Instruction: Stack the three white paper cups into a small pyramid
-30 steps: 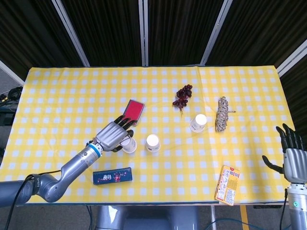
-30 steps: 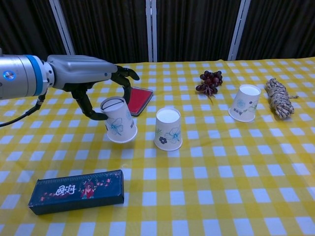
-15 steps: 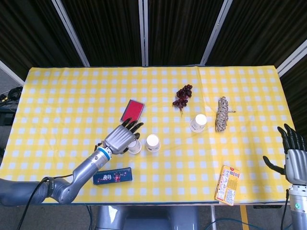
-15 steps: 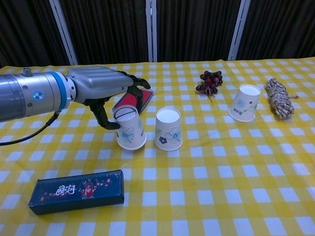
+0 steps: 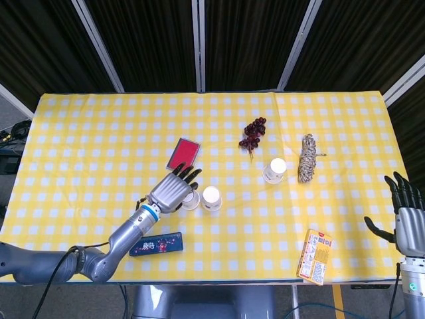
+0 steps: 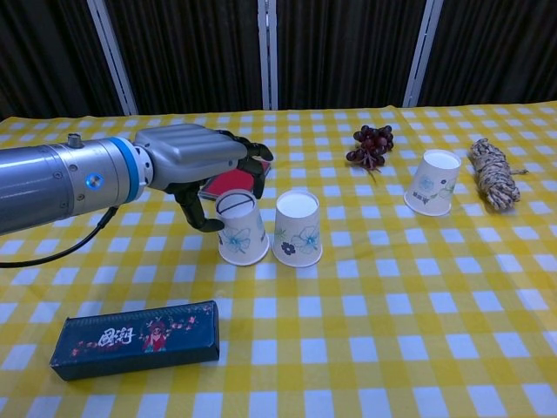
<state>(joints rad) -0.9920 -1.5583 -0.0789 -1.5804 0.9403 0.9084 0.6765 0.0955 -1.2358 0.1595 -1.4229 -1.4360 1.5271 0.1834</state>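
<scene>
Gripped in the left robot hand (image 6: 202,164): upside-down white floral paper cup (image 6: 241,228), touching a matching second cup (image 6: 297,227) beside the fingers. Third cup (image 6: 432,181) well apart. Right robot hand (image 5: 406,214) open, empty.

Two cups (image 6: 243,236) (image 6: 298,228) stand side by side, upside down, mid-table. A third cup (image 6: 432,182) stands well right, between grapes (image 6: 371,143) and rope (image 6: 493,172). A box (image 6: 136,339) lies in front, left.
</scene>
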